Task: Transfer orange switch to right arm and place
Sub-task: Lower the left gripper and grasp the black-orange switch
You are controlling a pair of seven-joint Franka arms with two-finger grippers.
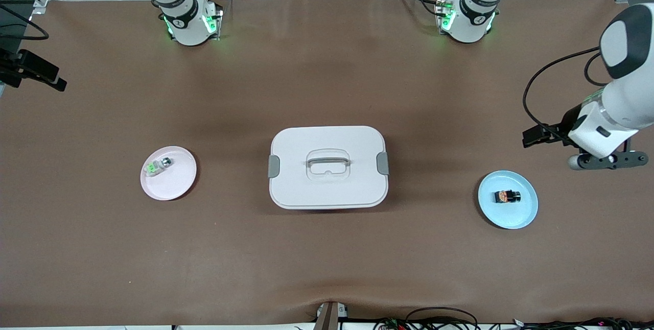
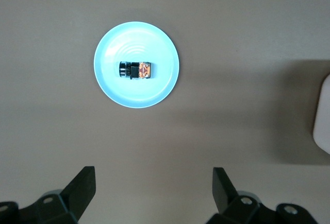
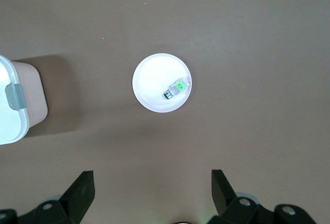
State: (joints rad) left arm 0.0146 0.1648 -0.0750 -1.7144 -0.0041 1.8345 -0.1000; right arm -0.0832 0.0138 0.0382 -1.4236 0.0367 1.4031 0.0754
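Lying on the blue plate [image 1: 526,215] toward the left arm's end of the tabletop [image 1: 327,268], the orange switch [image 1: 507,196] has not yet been picked up, so the opening step, the first grasp, is judged to be in hand. In the left wrist view the switch [image 2: 134,70] is seen on its side at the plate's middle, its orange face turned up.

The left end effector [image 2: 153,185] is held in the air, wide open and empty, over bare tabletop at about two o'clock from the blue plate in the front view. The right end effector [image 3: 152,185] is likewise spread open and empty, waiting high over the tabletop near the pink plate [image 1: 176,189]; it is seen at the left edge of the front view.

For the next move, the left end effector would need to be brought over the plate, lowered with the jaws straddling the small block, and closed gently.

A green-faced block [image 1: 158,165] lies on the pink plate and is not to be taken. A white lidded box [image 1: 327,166] sits at the tabletop's centre, between the two plates; any handover would have to be made above it. Nothing is seen blocking the descent to the switch.
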